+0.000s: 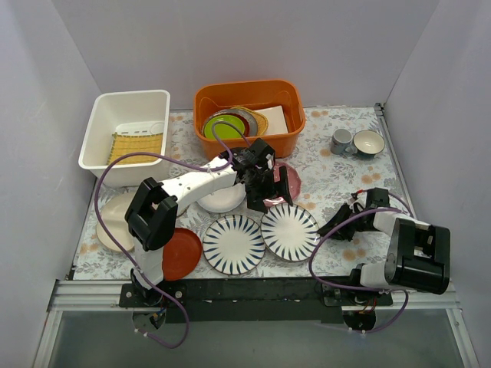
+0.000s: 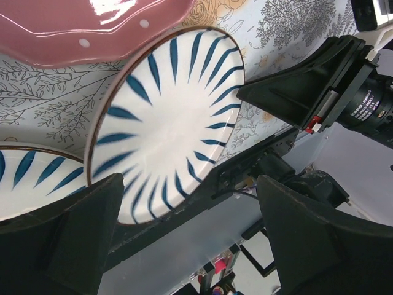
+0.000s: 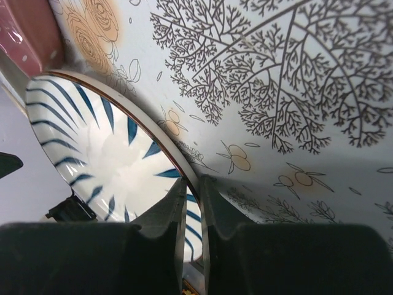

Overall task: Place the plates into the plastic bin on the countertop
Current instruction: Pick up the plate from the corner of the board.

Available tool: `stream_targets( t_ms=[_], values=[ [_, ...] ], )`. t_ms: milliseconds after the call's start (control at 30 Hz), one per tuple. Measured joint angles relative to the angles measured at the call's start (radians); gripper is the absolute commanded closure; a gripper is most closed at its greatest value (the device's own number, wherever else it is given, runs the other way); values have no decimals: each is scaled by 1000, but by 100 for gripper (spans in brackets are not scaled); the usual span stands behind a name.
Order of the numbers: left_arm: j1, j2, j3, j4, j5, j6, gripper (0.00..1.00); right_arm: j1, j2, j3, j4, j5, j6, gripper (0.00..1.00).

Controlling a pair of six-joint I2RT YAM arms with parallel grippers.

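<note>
The plates (image 1: 233, 244) lie before the plastic bin (image 1: 126, 111).

Robot lab test cell, not a real kitchen: plain pale-grey partition walls (image 1: 253, 38) box in a fern-printed white countertop (image 1: 330, 176); two black-and-white robot arms (image 1: 192, 184) bolted to a black mounting bar (image 1: 253, 290) on an aluminium frame rail (image 1: 84, 295).

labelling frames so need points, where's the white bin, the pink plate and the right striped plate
white bin (image 1: 132, 109), top external view, inner far wall
pink plate (image 2: 73, 31), left wrist view, glossy pink face
right striped plate (image 1: 289, 231), top external view, white centre
</note>
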Motion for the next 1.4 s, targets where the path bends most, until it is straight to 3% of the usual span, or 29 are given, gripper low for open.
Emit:
stream_targets(
  t_ms=[567, 833, 1067, 1400],
  values=[
    [0, -8, -8, -85, -44, 45, 17, 7, 7, 6, -20, 2, 6, 92],
    [0, -92, -168, -80, -56, 55, 20, 7, 7, 6, -20, 2, 5, 92],
    [0, -160, -317, 41, -18, 29, 25, 7, 8, 6, -20, 0, 4, 92],
    [0, -188, -397, 235, 29, -28, 28, 6, 9, 6, -19, -1, 3, 92]
  ],
)
